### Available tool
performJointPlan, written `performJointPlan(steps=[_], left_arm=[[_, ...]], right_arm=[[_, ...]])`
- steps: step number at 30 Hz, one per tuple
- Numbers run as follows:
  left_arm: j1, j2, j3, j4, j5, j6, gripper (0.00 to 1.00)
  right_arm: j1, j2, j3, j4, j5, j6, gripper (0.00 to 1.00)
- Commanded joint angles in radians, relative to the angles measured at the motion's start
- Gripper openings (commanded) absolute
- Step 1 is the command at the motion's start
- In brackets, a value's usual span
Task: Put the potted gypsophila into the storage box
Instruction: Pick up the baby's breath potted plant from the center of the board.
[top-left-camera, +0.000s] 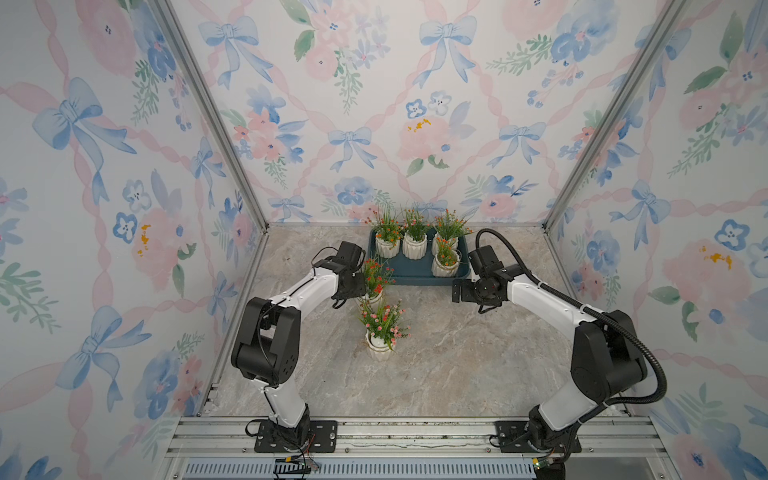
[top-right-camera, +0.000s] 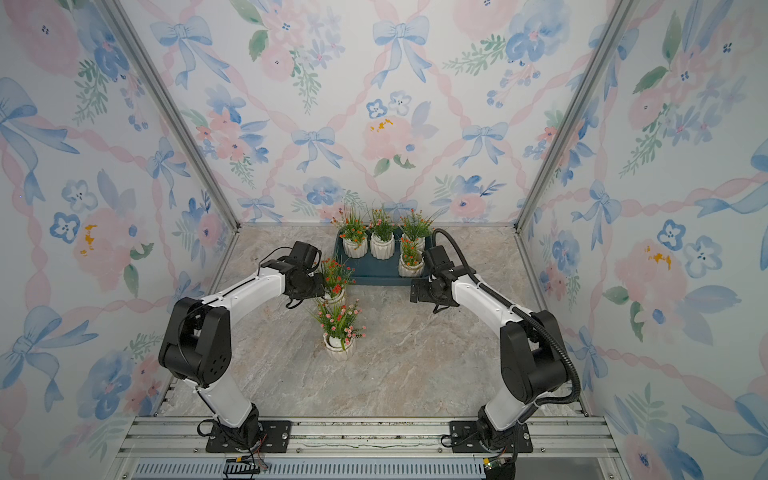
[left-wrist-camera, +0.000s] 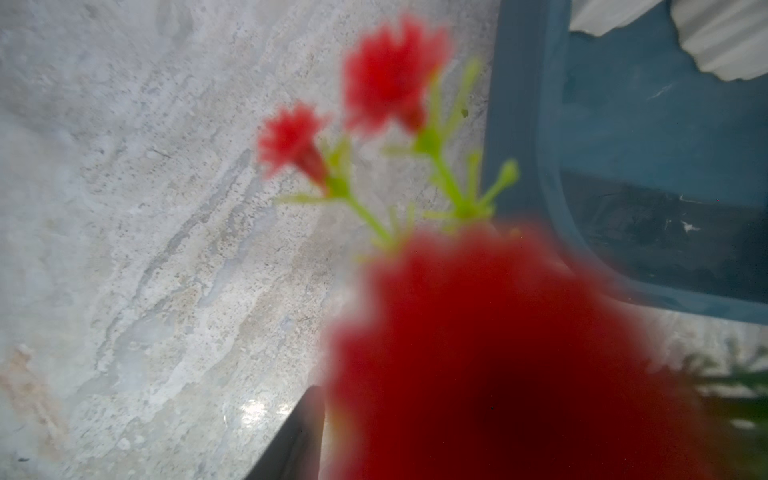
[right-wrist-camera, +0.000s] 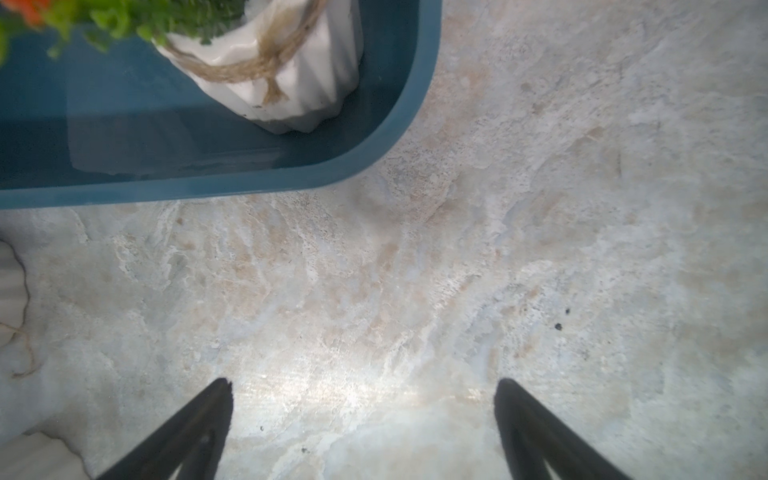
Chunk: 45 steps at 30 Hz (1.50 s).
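Blossoms of the red-flowered pot (top-left-camera: 376, 278) smother our left gripper (top-left-camera: 360, 295) on the tabletop (top-left-camera: 436, 353) just outside the storage box (top-left-camera: 419, 279), so we cannot tell its grip. We should clamp the ribbed pot, not stems. Our right gripper (right-wrist-camera: 365, 388) hangs wide open, empty.
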Motion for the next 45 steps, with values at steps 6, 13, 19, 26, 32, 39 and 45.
performJointPlan(steps=[6,13,19,26,32,39,45], left_arm=[[0.015,0.038,0.022,-0.04,-0.037,0.021,0.42],[0.013,0.058,0.03,-0.041,-0.025,0.014,0.42],[0.009,0.074,0.032,-0.041,-0.005,0.003,0.44],[0.009,0.086,0.022,-0.047,-0.002,0.003,0.44],[0.006,0.096,0.021,-0.05,0.004,0.0,0.32],[0.002,0.095,0.011,-0.048,0.002,-0.006,0.29],[-0.002,0.095,0.001,-0.048,0.0,-0.008,0.19]], right_arm=[[-0.003,0.035,0.003,-0.012,0.0,0.011,1.0],[-0.004,0.033,-0.01,-0.01,0.002,0.012,1.0],[-0.004,0.035,-0.011,-0.01,0.004,0.009,1.0],[-0.004,0.035,-0.018,-0.007,0.003,0.008,1.0],[-0.004,0.039,-0.024,-0.002,0.002,0.012,1.0],[-0.005,0.037,-0.023,-0.003,0.002,0.012,1.0],[-0.006,0.036,-0.021,-0.005,0.002,0.012,1.0]])
